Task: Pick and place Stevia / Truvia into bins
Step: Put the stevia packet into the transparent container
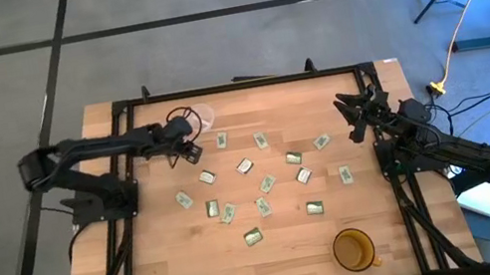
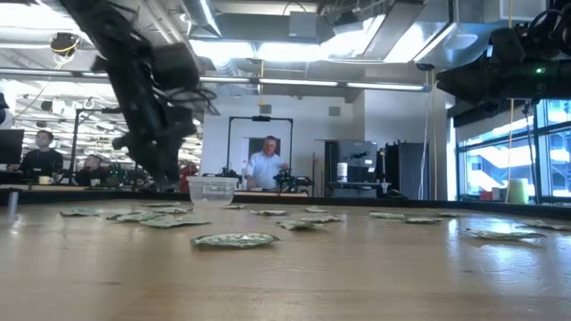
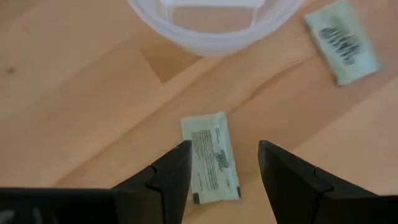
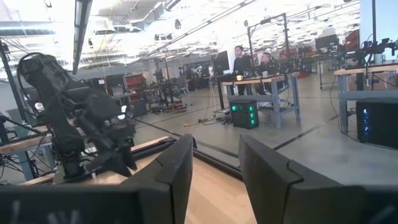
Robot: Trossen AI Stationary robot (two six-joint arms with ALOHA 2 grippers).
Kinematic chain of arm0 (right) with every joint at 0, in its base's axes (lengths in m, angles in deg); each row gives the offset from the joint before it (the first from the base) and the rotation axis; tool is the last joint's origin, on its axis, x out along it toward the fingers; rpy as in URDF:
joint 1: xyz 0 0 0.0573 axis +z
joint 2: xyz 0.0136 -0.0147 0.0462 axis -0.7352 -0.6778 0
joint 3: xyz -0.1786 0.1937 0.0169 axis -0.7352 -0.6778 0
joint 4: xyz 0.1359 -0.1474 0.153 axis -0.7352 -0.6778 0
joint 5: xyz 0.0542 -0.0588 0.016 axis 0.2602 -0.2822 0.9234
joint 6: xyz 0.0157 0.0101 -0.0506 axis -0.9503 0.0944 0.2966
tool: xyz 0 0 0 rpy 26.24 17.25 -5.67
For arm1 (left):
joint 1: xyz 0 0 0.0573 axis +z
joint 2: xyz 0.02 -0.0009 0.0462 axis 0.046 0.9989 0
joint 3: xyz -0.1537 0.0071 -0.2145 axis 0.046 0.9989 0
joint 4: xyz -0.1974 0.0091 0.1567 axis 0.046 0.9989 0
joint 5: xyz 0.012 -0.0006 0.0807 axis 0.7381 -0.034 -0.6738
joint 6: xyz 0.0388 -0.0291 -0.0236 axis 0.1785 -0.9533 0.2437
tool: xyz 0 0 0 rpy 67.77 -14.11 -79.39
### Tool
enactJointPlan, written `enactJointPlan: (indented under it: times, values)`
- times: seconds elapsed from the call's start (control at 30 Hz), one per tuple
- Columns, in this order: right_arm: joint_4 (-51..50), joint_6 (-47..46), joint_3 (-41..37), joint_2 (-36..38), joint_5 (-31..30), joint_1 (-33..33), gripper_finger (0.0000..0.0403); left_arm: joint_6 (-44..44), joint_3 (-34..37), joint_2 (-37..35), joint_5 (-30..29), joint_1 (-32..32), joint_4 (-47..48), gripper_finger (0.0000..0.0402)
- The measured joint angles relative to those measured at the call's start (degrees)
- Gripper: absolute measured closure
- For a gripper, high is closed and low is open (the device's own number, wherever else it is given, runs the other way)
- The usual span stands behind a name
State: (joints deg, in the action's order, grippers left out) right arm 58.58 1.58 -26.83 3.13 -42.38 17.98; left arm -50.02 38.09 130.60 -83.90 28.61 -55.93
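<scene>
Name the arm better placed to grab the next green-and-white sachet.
Left. The left gripper hangs open right over a green-and-white paper sachet beside the clear plastic cup; the right gripper waits at the table's far right edge.

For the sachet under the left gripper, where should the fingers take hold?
Across its two long edges, from straight above. The sachet lies flat on the table, its narrow width already between the open left gripper fingers, just short of the clear cup.

- Stevia sachets (image 1: 260, 185): small, flat, green and white, scattered singly across the tabletop (image 1: 168, 272); one sachet (image 3: 210, 157) lies flat between the left hand's (image 3: 224, 171) spread fingers.
- Clear cup (image 3: 214, 23): upright, just beyond that sachet and hand.
</scene>
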Motion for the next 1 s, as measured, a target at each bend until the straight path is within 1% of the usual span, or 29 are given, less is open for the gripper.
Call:
enactJointPlan:
  times: [0.2, 0.33, 0.4, 0.53, 0.77, 0.87, 1.0]
  values:
    - [-0.1, 0.0, 0.0, 0.0, 0.0, 0.0, 0.0269, 0.1, -3.4, 7.3, 2.1, 2.4, 1.5, 0.0224]
    - [-0.2, 0.0, 0.0, 0.0, 0.0, 0.0, 0.0269, 0.0, -5.4, 10.7, 2.4, 3.1, 5.7, 0.0224]
    - [-0.2, 0.0, 0.0, 0.0, 0.0, 0.0, 0.0269, -0.1, -5.8, 11.9, 2.7, 3.1, 5.9, 0.0224]
    - [-0.5, 0.1, 0.0, 0.0, 0.0, 0.0, 0.0269, -0.5, -6.2, 13.3, 4.1, 3.2, 5.9, 0.0224]
    - [-0.7, 1.5, 0.0, 0.0, 0.0, 0.0, 0.0269, -1.2, -6.1, 13.5, 4.6, 3.2, 5.9, 0.0227]
    - [-0.7, 1.5, 0.0, 0.0, 0.0, 0.0, 0.0269, -1.1, -6.1, 13.5, 5.1, 3.2, 5.8, 0.0240]
    - [-0.7, 1.5, 0.0, 0.0, 0.0, 0.0, 0.0269, -1.0, -6.1, 13.6, 5.5, 3.1, 5.7, 0.0267]
